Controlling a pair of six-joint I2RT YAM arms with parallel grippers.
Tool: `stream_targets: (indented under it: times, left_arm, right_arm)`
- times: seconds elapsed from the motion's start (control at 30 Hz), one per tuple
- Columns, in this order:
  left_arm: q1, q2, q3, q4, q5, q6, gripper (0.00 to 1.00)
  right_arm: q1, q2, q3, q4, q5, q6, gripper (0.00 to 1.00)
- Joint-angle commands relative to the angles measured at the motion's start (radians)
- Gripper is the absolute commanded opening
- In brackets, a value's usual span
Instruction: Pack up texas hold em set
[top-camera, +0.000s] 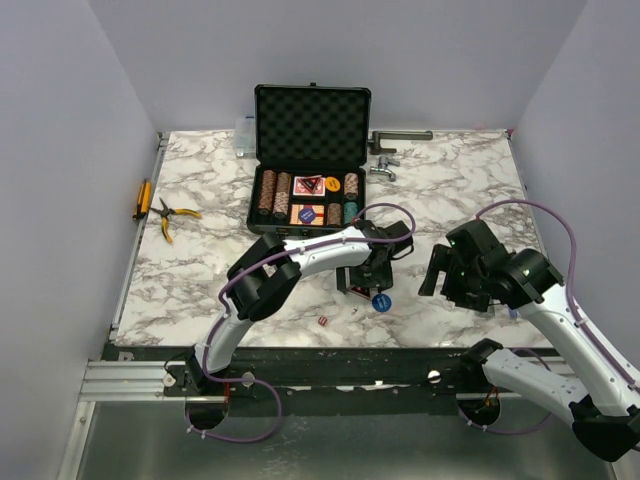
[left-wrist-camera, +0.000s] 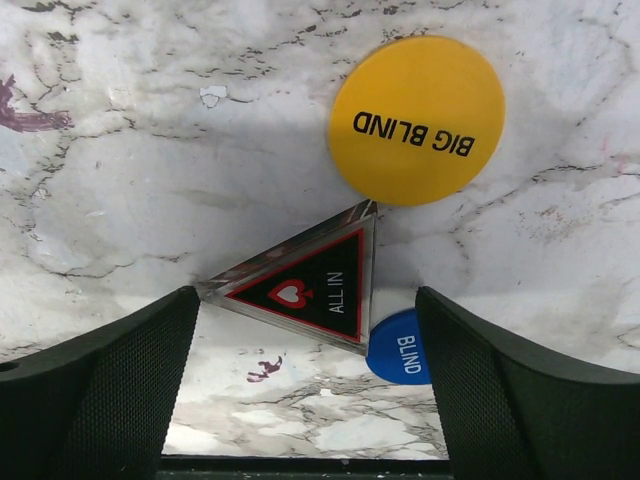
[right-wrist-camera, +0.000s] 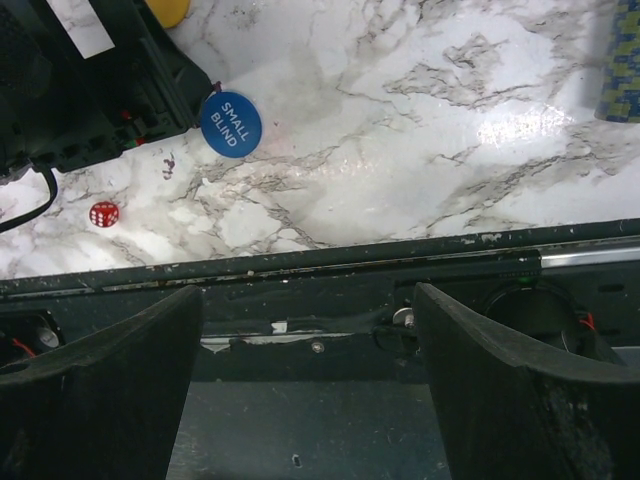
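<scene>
Black foam lines the open briefcase (top-camera: 311, 170), which stands at the far middle of the marble table (top-camera: 200, 270) with its lid upright. Brown chip stacks (top-camera: 267, 193) and a teal chip stack (top-camera: 351, 212) sit in its tray beside cards (top-camera: 298, 214). In front of the case the left tool (left-wrist-camera: 305, 390) hangs low over the table, its jaws spread wide and gripping nothing. Between its fingers lies the red triangle (left-wrist-camera: 305, 285) marked ALL IN. One corner of the triangle reaches the tip of the finger on the left of the wrist view; whether they touch I cannot tell. Its upper corner meets the yellow disc (left-wrist-camera: 417, 120) reading BIG BLIND, and its lower corner overlaps the blue disc (left-wrist-camera: 400, 350), which the right wrist view shows as SMALL BLIND. A red die (right-wrist-camera: 104, 213) lies near the table's front edge, apart from the blue disc. The right tool (right-wrist-camera: 310, 390) hovers over that front edge, jaws wide apart and empty. Yellow-handled pliers (top-camera: 172, 215) lie at the far left, metal tools (top-camera: 395, 150) lie to the right of the case, and a clear box (top-camera: 244, 135) sits just beside its left rear corner.
</scene>
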Motion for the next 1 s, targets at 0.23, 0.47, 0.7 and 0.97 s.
stream_targets:
  times: [0.23, 0.47, 0.7, 0.97]
  left_arm:
    - [0.012, 0.043, -0.004, -0.003, -0.007, 0.027, 0.86]
    - [0.013, 0.053, 0.001, 0.003, 0.001, 0.037, 0.77]
    - [0.014, 0.067, 0.014, 0.004, 0.008, 0.048, 0.62]
    - [-0.002, 0.036, 0.008, 0.051, 0.033, 0.099, 0.47]
  right_arm:
    - [0.006, -0.029, -0.011, -0.016, 0.021, 0.038, 0.88]
    - [0.005, -0.03, -0.005, -0.022, 0.016, 0.042, 0.88]
    - [0.006, -0.042, -0.015, -0.025, 0.012, 0.047, 0.88]
    - [0.006, -0.037, 0.0, -0.019, 0.014, 0.045, 0.88]
